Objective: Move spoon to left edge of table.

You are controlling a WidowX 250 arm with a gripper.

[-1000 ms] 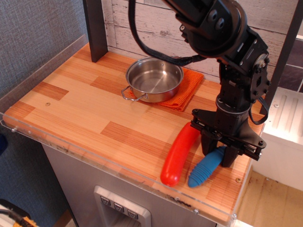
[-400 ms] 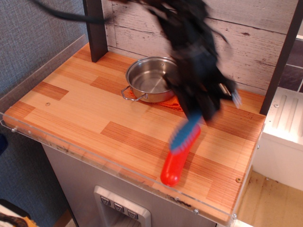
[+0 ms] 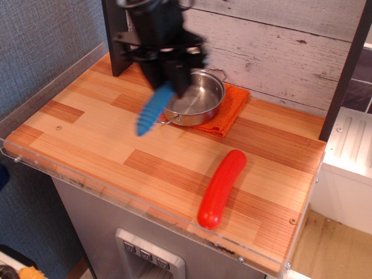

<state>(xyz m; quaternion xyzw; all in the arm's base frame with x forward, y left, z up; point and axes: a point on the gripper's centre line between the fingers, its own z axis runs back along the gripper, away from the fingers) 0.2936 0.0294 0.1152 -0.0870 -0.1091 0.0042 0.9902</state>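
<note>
The spoon [image 3: 152, 110] shows as a thick blue ribbed handle hanging down and to the left; its metal bowl is hidden behind the gripper. My black gripper [image 3: 167, 83] is shut on the spoon's upper end and holds it in the air above the wood-plank table [image 3: 87, 125], over its middle-left part, just left of the pan. The image of the arm is slightly blurred by motion.
A steel pan [image 3: 196, 97] sits on an orange cloth [image 3: 231, 107] at the back centre. A red sausage-shaped object [image 3: 221, 187] lies near the front right. A dark post [image 3: 116, 35] stands at the back left. A clear acrylic rim [image 3: 40, 87] runs along the front edge.
The gripper lifted the spoon from the front right beside the red object and carried it up and left across the table, past the pan. The red object stayed put.
</note>
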